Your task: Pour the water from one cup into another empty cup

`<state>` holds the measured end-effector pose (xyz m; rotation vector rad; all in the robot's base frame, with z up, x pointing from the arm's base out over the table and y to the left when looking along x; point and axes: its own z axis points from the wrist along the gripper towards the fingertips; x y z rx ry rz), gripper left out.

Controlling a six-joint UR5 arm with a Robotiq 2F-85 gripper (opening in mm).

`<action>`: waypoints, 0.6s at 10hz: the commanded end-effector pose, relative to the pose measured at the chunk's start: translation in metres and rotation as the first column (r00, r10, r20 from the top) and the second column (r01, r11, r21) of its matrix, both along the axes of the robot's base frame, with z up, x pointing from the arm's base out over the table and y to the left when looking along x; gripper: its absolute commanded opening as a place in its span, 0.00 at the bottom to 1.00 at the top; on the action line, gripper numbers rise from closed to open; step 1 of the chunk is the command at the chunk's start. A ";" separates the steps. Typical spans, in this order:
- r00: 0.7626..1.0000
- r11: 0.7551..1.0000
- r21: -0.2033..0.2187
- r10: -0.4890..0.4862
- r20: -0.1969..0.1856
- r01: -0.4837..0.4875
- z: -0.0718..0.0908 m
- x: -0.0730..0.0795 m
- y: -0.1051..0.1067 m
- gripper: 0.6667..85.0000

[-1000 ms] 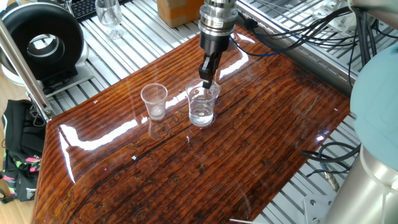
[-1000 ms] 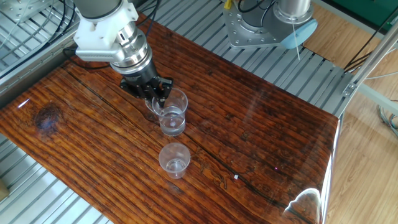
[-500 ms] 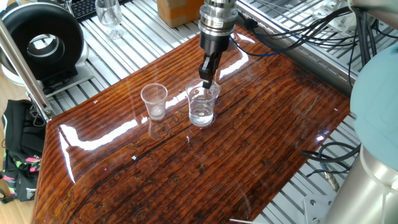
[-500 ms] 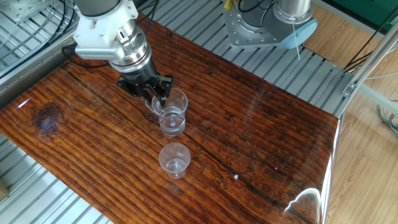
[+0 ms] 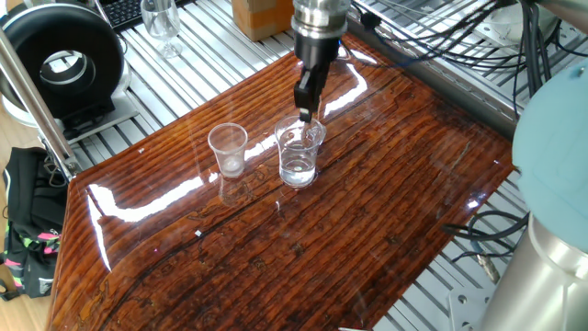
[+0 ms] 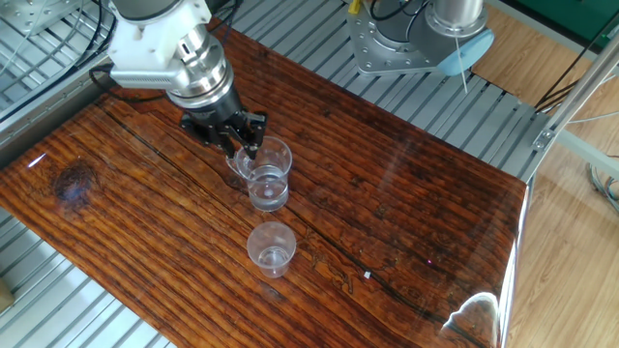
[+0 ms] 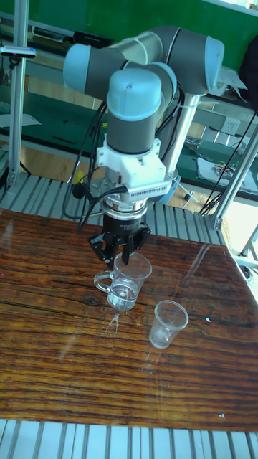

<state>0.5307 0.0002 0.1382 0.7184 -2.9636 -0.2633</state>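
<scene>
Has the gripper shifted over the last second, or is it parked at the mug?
Yes. The gripper has moved slightly up and away from the glass mug, which stands where it was beside the small plastic cup. Its fingertips now hover at the mug's rim.

Glossy dark wood-grain tabletop (image 5: 367, 211), window glare across surface. Stemmed wine glass (image 5: 162, 20) beyond tabletop at 11 o'clock, on metal slats. Black ring-shaped device (image 5: 62, 66) at 10 o'clock. Cardboard box (image 5: 260, 16) at 12 o'clock. Black bag (image 5: 26, 225) at 9 o'clock.
</scene>
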 end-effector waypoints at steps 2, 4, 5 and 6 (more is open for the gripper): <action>0.996 0.997 -0.016 -0.082 0.020 0.082 0.049 0.023 0.015 0.44; 0.970 0.977 -0.013 -0.208 0.123 0.211 0.066 0.070 0.029 0.36; 0.959 0.969 -0.018 -0.241 0.151 0.246 0.072 0.085 0.034 0.35; 0.941 0.952 -0.044 -0.292 0.171 0.304 0.076 0.094 0.035 0.26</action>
